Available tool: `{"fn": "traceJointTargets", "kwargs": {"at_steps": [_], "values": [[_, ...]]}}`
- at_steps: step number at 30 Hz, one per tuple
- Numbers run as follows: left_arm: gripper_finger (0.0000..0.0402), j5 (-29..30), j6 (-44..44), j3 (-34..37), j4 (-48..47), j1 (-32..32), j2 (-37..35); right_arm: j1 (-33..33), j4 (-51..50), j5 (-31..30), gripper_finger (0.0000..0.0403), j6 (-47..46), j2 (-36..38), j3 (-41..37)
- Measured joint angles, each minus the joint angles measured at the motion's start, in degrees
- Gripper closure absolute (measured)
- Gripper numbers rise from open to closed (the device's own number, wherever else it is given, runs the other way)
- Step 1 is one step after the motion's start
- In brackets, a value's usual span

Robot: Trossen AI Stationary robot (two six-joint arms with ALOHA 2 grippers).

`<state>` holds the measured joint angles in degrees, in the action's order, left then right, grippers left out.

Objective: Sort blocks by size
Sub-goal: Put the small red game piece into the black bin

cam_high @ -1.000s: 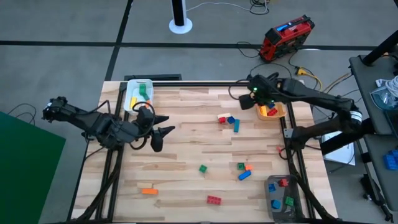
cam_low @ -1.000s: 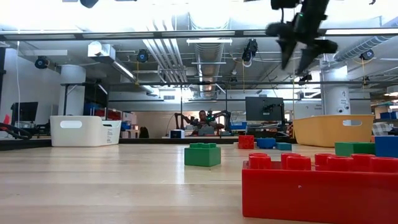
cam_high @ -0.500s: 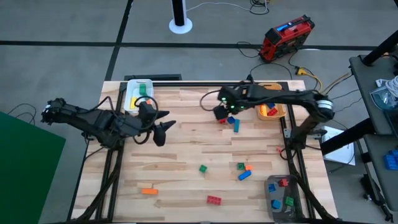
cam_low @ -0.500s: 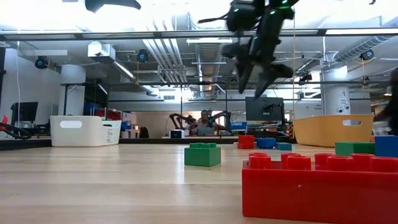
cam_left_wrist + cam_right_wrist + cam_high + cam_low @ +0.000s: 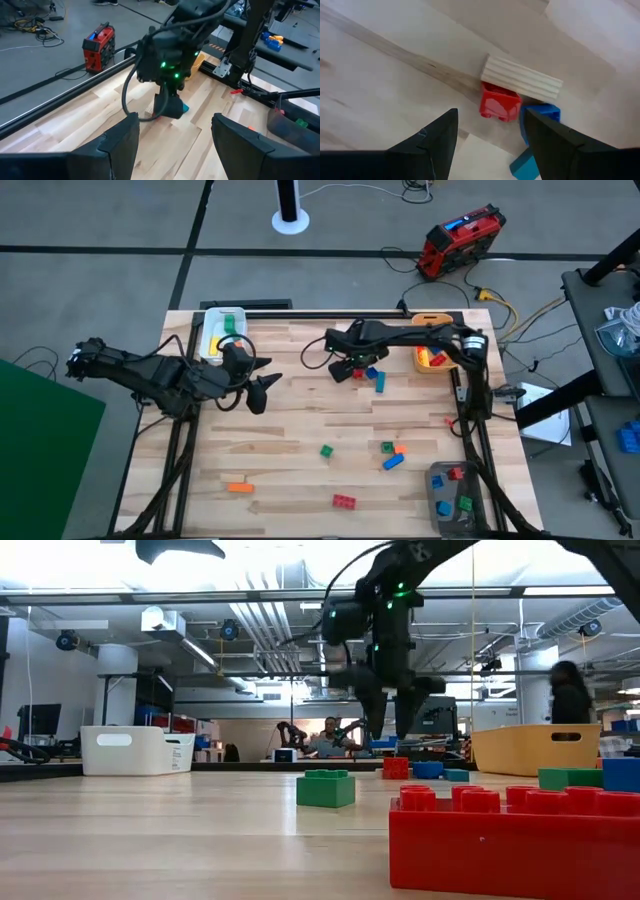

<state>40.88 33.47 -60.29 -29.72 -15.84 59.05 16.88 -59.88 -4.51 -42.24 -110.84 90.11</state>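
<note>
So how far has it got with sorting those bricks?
Partly done. Some bricks already lie in the white bin, the orange-yellow bin and the grey bin. In hand: the right gripper, open, hangs over a red brick; the left gripper waits open. Left: loose bricks such as the green brick and orange brick.

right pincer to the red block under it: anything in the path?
Yes, a blue block. The right pincer is open above the red block, with the blue block between its right finger and the red one. A beige block lies on the red one's far side, and the blue block crowds its right side, in the right finger's path.
</note>
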Motion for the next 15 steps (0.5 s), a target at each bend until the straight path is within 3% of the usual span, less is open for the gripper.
{"fn": "traceJointTargets", "kwargs": {"at_steps": [15], "values": [[0.0178,-0.01,0.07,0.0,-0.23,0.0,0.0,0.26,0.3,-3.08,0.0186,1.29,-4.31,0.15]]}}
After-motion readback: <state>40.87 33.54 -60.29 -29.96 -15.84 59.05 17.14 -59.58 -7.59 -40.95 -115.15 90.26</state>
